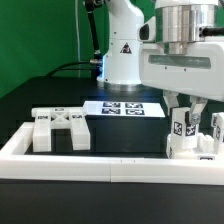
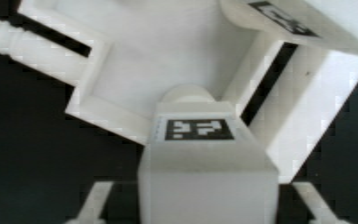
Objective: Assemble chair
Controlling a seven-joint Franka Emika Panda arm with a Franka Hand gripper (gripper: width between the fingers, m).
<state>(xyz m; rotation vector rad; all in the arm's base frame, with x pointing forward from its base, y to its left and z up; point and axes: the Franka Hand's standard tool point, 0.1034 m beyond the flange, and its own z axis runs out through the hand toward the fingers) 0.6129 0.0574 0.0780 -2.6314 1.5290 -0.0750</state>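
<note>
My gripper (image 1: 186,116) hangs at the exterior view's right, over a cluster of white chair parts (image 1: 192,143) standing just behind the border rail. It is closed on one of them. In the wrist view its fingers (image 2: 101,198) straddle an upright white block with a tag (image 2: 199,128), and the gripper (image 2: 202,200) holds it. Beyond the block lies a large flat white chair piece (image 2: 140,80) with pegs on one edge. Another white chair part with cross-shaped ribs (image 1: 60,128) lies at the exterior view's left.
The long low white border rail (image 1: 100,163) runs along the front, with a side arm at the left. The marker board (image 1: 125,108) lies flat in front of the robot base (image 1: 122,55). The table is black, with a green backdrop behind.
</note>
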